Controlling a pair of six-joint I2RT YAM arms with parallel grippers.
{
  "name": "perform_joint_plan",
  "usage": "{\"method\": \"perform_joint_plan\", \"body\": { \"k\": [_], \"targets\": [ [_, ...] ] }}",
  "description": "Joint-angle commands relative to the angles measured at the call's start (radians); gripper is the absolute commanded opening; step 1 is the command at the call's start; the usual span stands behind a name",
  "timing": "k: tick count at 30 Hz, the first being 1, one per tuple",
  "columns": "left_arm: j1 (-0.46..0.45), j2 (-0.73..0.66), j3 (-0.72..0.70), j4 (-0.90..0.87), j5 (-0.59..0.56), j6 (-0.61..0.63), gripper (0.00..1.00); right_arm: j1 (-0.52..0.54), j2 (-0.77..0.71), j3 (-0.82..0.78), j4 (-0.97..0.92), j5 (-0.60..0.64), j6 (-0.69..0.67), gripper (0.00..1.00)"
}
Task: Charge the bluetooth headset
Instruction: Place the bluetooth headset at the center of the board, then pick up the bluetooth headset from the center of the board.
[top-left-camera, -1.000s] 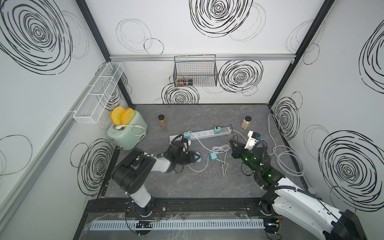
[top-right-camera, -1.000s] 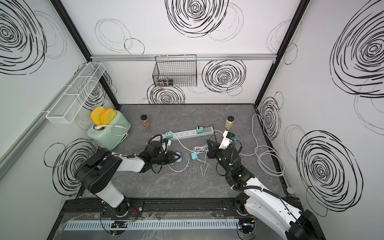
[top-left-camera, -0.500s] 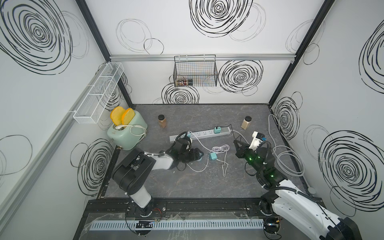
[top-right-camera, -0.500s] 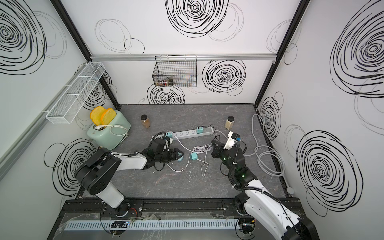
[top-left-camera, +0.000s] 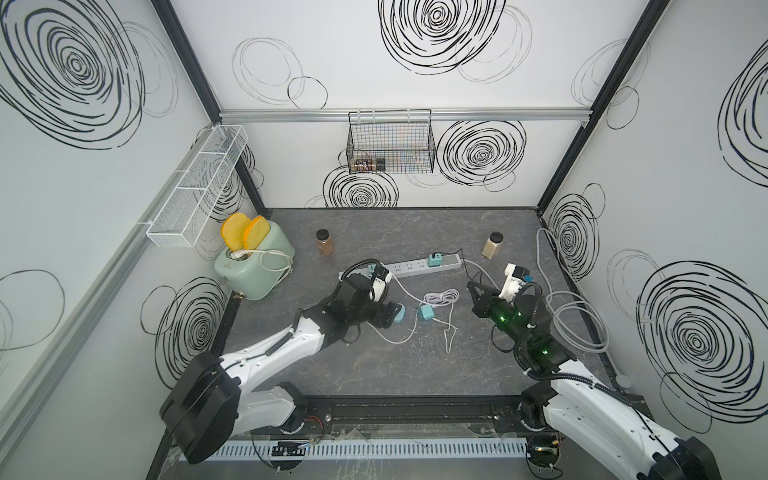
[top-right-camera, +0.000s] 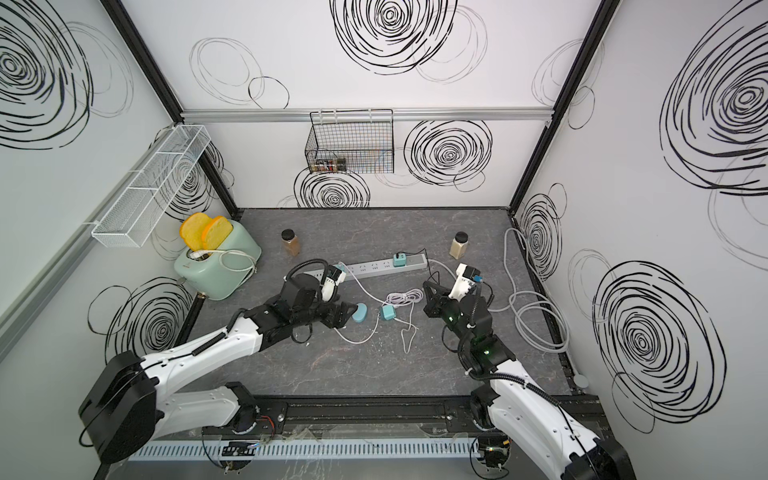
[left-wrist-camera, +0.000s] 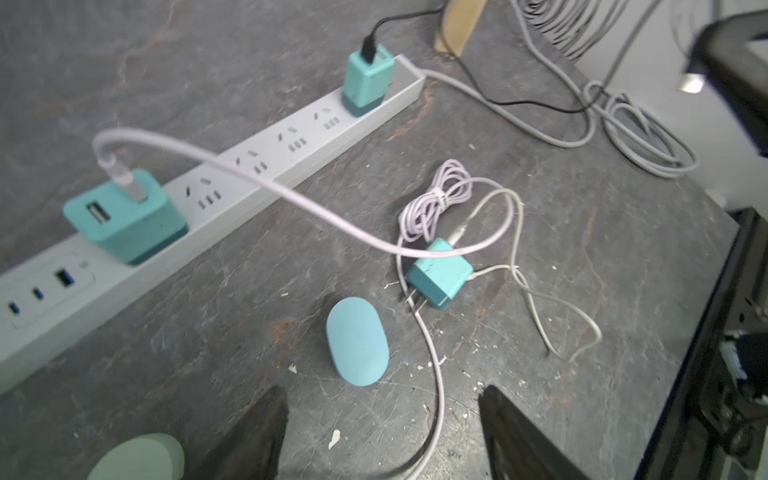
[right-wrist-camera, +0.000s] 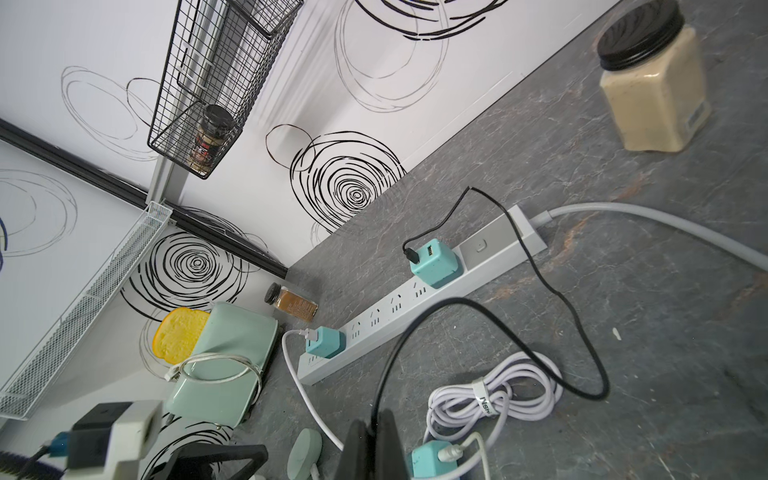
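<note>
A: The left pincer (left-wrist-camera: 382, 399) stands wide open and holds nothing. The blue headset case (left-wrist-camera: 357, 340) lies flat on the surface, just in front of its jaws.

B: The right pincer (right-wrist-camera: 376, 428) is closed on the black cable (right-wrist-camera: 453, 301). What may go wrong?

A: I think the smooth case can slide away if one jaw touches it first. Also, the white cable (left-wrist-camera: 291, 195) runs just beside it and may be caught together.

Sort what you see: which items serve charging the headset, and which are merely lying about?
Job: blue headset case, power strip, plugged-in charger, black cable.
Idle: toaster, brown spice jar, pale spice jar, wire basket, white cable.
</note>
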Motion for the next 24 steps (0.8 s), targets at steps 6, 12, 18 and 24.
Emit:
{"method": "perform_joint_plan", "body": {
  "k": [6, 12, 18, 24],
  "targets": [
    [0.023, -0.019, 0.084, -0.229, 0.115, 1.007, 0.86, -0.013, -0.063, -0.023, 0.020, -0.029, 0.023, 0.05],
    [0.069, 0.131, 0.107, -0.129, 0.107, 1.182, 0.90, -0.015, -0.076, -0.034, 0.030, -0.018, 0.024, 0.05],
    [0.063, 0.268, 0.162, -0.109, 0.103, 1.299, 0.90, -0.023, -0.065, -0.034, 0.039, -0.024, 0.024, 0.05],
    [0.029, 0.414, 0.260, -0.198, 0.089, 1.376, 0.87, -0.030, -0.069, -0.037, 0.028, -0.025, 0.020, 0.05]
  ]
}}
